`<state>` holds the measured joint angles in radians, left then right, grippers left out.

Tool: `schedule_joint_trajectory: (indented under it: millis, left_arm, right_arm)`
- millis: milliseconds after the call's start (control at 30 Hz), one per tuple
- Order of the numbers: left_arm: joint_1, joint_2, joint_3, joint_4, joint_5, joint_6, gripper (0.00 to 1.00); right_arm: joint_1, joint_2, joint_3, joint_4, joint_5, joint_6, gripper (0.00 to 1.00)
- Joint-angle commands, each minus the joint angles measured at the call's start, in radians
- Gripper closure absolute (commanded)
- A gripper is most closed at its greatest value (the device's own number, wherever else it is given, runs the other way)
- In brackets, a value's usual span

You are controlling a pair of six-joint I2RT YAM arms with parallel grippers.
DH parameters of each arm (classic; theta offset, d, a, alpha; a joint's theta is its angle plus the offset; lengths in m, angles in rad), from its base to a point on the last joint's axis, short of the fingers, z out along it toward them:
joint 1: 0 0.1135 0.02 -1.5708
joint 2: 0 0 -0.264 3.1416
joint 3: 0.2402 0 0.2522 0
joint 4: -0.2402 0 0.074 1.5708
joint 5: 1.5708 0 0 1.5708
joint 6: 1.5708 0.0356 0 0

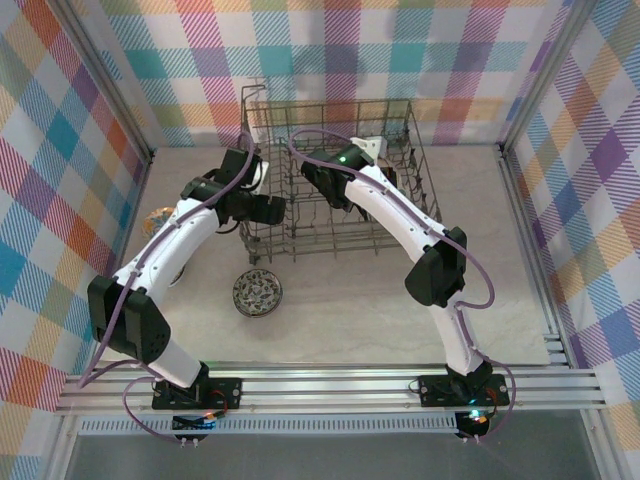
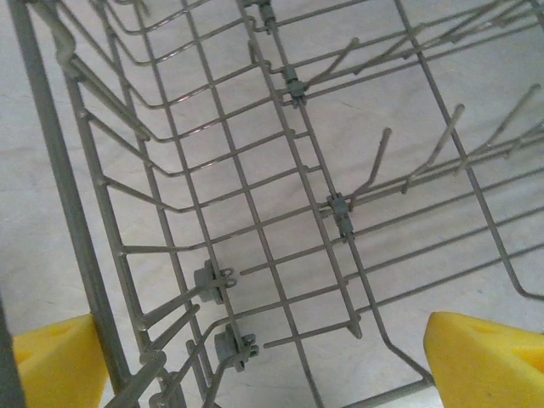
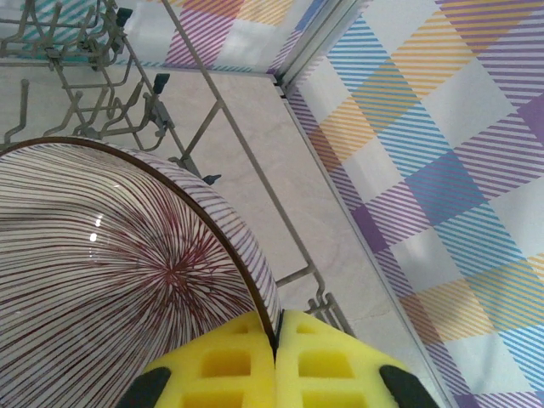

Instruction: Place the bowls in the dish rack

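Three bowls sit on the desk (image 1: 350, 320) outside the dish rack (image 1: 300, 245), which stands by the far edge: a dark patterned bowl (image 1: 257, 292) just off its near side, and two more bowls toward the left edge, half hidden by the left arm (image 1: 170, 245). The right fingers (image 3: 229, 374) are clamped on the rim of a striped bowl (image 3: 110, 280) at the rack's far right. The left fingers (image 2: 484, 357) stand wide apart and empty above wire floor and upright tines (image 2: 374, 170) at its near-left corner.

The striped bowl (image 3: 110, 289) is cropped at left; an arm (image 1: 165, 245) half-hides two other bowls (image 1: 157, 216).
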<state>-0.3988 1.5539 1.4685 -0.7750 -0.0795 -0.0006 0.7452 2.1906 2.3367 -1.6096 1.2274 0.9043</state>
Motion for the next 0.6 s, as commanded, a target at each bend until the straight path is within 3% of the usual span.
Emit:
schedule_joint_trajectory:
  millis: [0, 233, 567]
  left_arm:
    - [-0.071, -0.057, 0.000, 0.035, 0.096, -0.021, 0.08]
    - [-0.150, -0.077, -0.006, 0.013, 0.099, -0.059, 0.08]
    - [-0.246, -0.108, -0.018, 0.000, 0.107, -0.122, 0.10]
  right_arm:
    - [-0.009, -0.065, -0.007, -0.114, 0.076, 0.047, 1.00]
    - [-0.053, -0.107, -0.069, -0.156, 0.081, 0.090, 1.00]
    - [-0.136, -0.268, -0.350, 0.175, 0.063, -0.186, 1.00]
